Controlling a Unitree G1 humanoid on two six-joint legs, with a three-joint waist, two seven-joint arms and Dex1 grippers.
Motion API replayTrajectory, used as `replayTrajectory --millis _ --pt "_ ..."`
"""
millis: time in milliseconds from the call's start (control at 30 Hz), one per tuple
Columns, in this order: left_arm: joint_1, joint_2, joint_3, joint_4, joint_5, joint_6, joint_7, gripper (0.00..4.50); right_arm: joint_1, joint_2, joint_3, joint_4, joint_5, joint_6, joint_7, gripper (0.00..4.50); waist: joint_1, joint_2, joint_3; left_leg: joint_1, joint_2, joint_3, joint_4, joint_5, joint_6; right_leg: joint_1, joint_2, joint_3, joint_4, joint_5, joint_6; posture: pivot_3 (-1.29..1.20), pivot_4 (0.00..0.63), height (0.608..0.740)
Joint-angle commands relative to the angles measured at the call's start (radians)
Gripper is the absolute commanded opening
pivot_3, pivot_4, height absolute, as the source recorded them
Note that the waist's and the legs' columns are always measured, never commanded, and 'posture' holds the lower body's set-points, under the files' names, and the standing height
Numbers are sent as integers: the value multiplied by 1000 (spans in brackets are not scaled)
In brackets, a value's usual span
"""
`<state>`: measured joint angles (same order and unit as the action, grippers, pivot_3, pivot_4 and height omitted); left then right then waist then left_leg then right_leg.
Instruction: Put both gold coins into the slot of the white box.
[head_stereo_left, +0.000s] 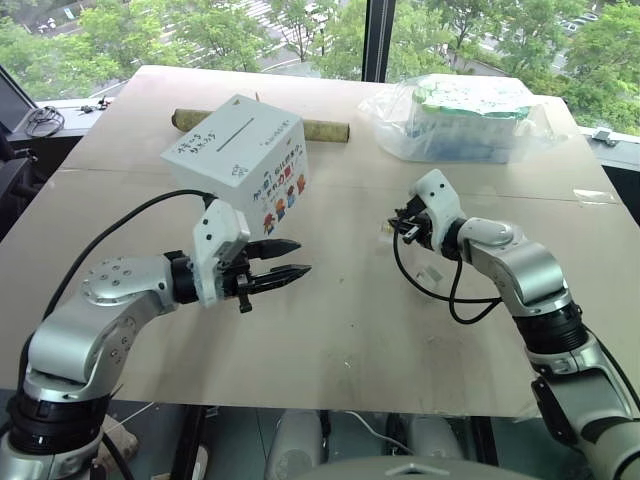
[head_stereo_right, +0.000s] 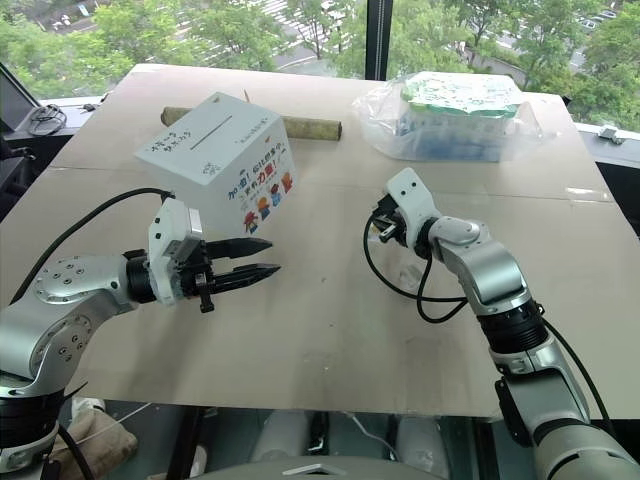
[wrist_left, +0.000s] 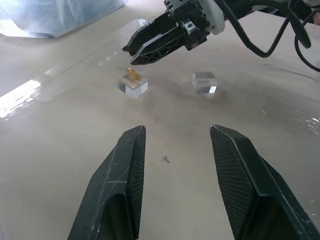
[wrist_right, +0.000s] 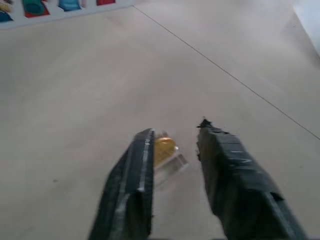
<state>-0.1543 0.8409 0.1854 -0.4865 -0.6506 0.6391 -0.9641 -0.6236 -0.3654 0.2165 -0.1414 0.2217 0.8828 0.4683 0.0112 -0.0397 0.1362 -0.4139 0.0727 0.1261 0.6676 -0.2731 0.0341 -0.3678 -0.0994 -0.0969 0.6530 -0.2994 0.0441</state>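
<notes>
Your right end effector (wrist_right: 172, 150) sits low over the tabletop (head_stereo_left: 350, 330), its fingers narrowed just above a gold coin (wrist_right: 164, 146) that stands on edge in a small clear holder (wrist_left: 134, 85). There is a gap between the coin and the far finger, and you do not have hold of it. A second clear holder (wrist_left: 205, 82) just beside the first looks empty, and I cannot see where the other coin is.

Your left end effector (head_stereo_left: 292, 258) hovers above the tabletop, fingers about half open and holding nothing, pointing across toward the right one. The white box (head_stereo_left: 238, 160) stands behind it toward the far left, tilted, with its slot (head_stereo_left: 238, 133) on the upper face.

What to watch for:
- The coin is tiny and upright. If you pinch off-centre it may flip out of the holder and roll away
- If the fingers catch the holder as well, you may lift or drag the block along, and the coin may drop on the way to the box
- The slot is thin, so a coin held crooked would likely jam on the lip or skid off the sloping face
- The right arm's dangling cable could snag the holders
</notes>
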Motion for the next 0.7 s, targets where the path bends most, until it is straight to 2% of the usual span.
replayTrajectory --millis 33,367,567,700 --pt "-12 4 1 -11 0 -20 -1 2056 -10 11 -20 -74 0 41 -25 566 0 0 0 0 0 0 0 0 0 0 0 0 0 0 0 0 150 740" --pt "-6 2 -13 -10 13 -36 -4 2056 0 36 14 -83 -59 83 -93 566 0 0 0 0 0 0 0 0 0 0 0 0 0 0 0 0 150 740" --pt "0 3 -11 -10 17 -38 -7 2056 11 99 -9 -124 -34 149 -115 566 -3 0 0 0 0 1 -1 0 0 -2 0 1 1 0 0 0 150 740" --pt "4 3 -11 -11 18 -38 -6 2056 19 96 -2 -162 -39 170 -116 566 0 0 0 -1 0 2 0 0 0 -3 0 2 4 0 0 0 150 740"
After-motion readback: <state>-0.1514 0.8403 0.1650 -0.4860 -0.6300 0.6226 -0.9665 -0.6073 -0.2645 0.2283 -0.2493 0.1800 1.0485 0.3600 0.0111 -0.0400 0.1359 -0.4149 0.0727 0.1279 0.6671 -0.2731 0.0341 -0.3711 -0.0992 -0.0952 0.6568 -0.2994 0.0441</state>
